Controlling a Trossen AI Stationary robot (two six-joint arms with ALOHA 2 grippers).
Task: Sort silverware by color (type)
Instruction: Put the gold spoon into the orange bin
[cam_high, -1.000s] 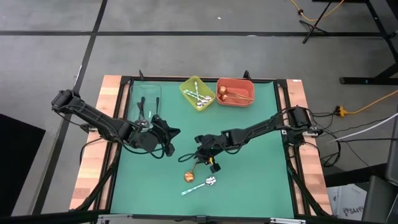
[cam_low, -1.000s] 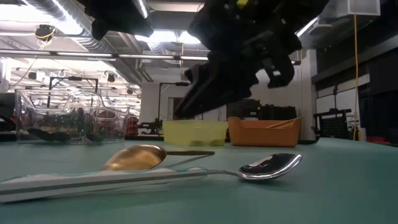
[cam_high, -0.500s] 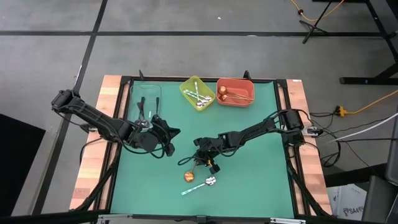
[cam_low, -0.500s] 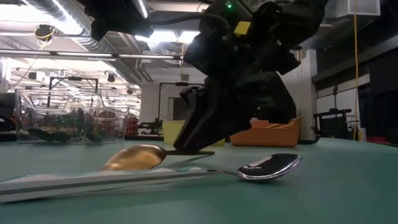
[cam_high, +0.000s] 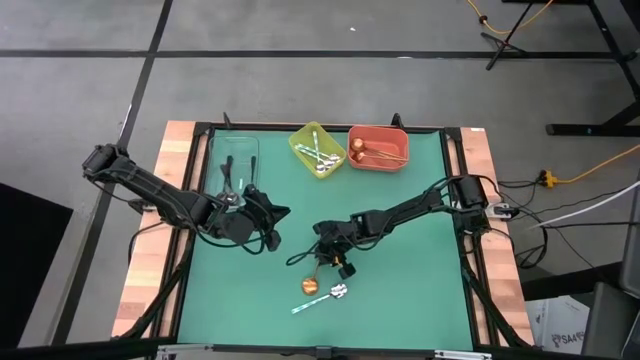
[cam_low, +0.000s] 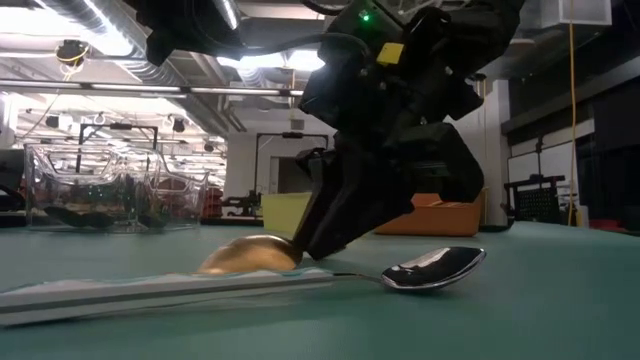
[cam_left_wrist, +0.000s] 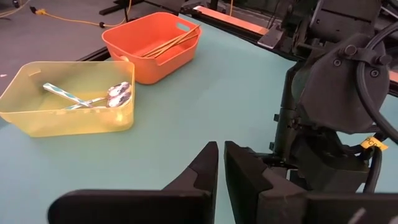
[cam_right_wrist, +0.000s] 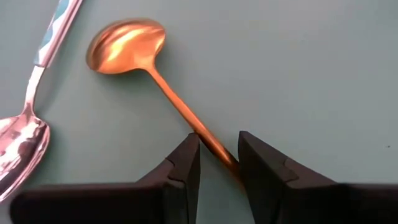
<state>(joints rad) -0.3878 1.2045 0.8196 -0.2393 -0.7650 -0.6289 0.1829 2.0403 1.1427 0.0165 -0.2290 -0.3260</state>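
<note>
- Right claw (cam_high: 318, 262): low over the green worktop (cam_high: 400, 260), just toward 6 o'clock of its centre. Its fingers (cam_right_wrist: 180, 168) stand a little apart, astride the handle of a copper-gold spoon (cam_right_wrist: 127, 43). From the right wrist view I cannot tell whether they touch the handle. No firm clamp is evident.
- Copper-gold spoon: lying flat on the worktop, bowl (cam_high: 308, 285) toward 6 o'clock of the right claw, handle running up between its fingers. In the low view the bowl (cam_low: 250, 257) shows just beside the base of the claw.
- Silver spoon with pale teal handle (cam_high: 320, 297): on the worktop close beside the copper-gold bowl at its 4 o'clock. Its bowl (cam_low: 435, 268) points toward 3 o'clock and its handle (cam_right_wrist: 59, 22) toward 8 o'clock.
- Left claw (cam_high: 268, 225): above the worktop at 9 o'clock of centre, fingers (cam_left_wrist: 205, 168) nearly together, holding nothing.
- Yellow bin (cam_high: 305, 148): at 12 o'clock on the worktop, holding silver spoons with teal handles (cam_left_wrist: 93, 99).
- Orange bin (cam_high: 378, 161): touching the yellow bin at its 3 o'clock, holding copper-gold spoons (cam_left_wrist: 171, 45).
- Clear bin (cam_high: 235, 150): at 10 o'clock, holding dark spoons (cam_high: 229, 180).
</note>
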